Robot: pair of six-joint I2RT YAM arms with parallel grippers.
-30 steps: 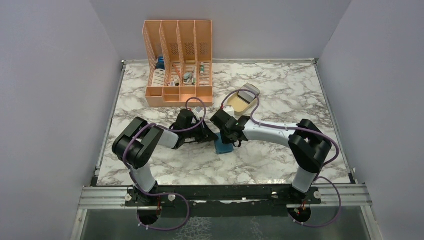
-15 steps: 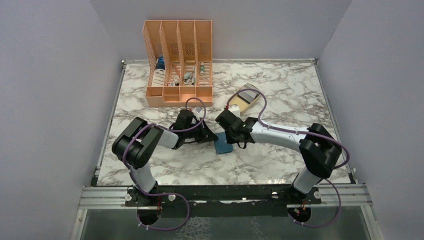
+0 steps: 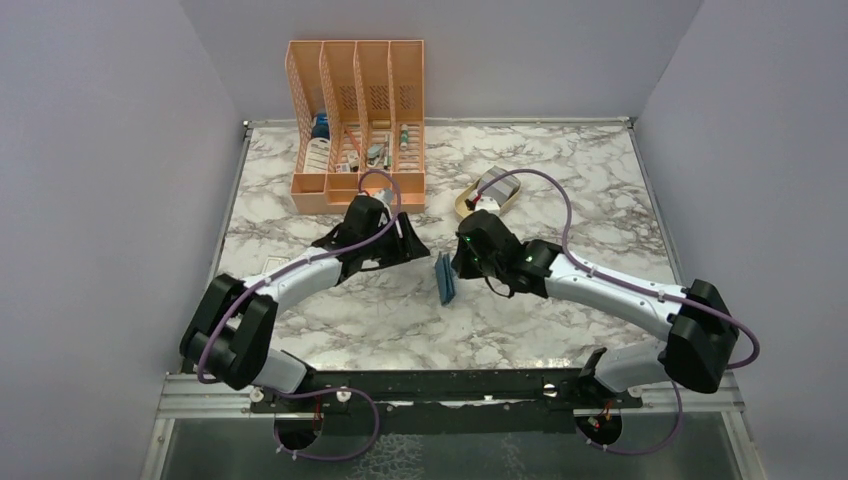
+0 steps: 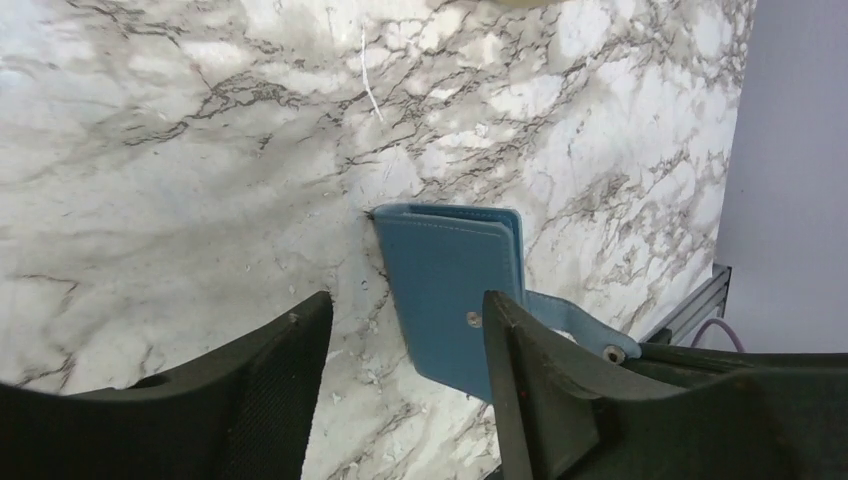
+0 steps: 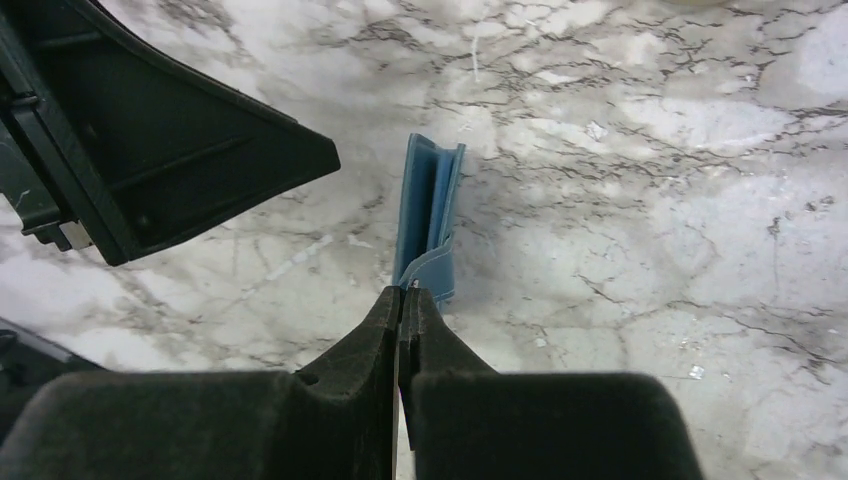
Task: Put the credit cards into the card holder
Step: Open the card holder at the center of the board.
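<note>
Fingers (image 5: 340, 400) of the right gripper (image 5: 402, 297) are clenched tight, with no gap showing between them, and their tips pinch the small closing strap of the teal-blue folding card holder (image 5: 428, 210). The card holder hangs in the air above the white-and-grey marble worktop (image 3: 580, 200), straight ahead of the right gripper and touching its tips. Seen from the right wrist it is edge-on, folded nearly flat with a narrow slit between its two leaves.

The left gripper (image 4: 407, 305) is released, its two dark fingers standing well apart with nothing between them. The card holder hangs just beyond its fingertips and a little toward its right finger, its broad outer face with a tiny pale stud turned toward this gripper. The strap with its round snap runs off behind that right finger. From above, the two grippers face each other with the card holder between them, the left one near it but apart.

A beige oval tray (image 3: 464, 203) sits behind the right gripper, farther from the arm bases, partly covered by the arm's cable. A grey rectangular plastic credit card (image 3: 495, 182) lies in it, well apart from the card holder. An orange slotted file rack (image 3: 357, 120) stands beyond the left gripper at the far side of the worktop, with small items in its compartments.
</note>
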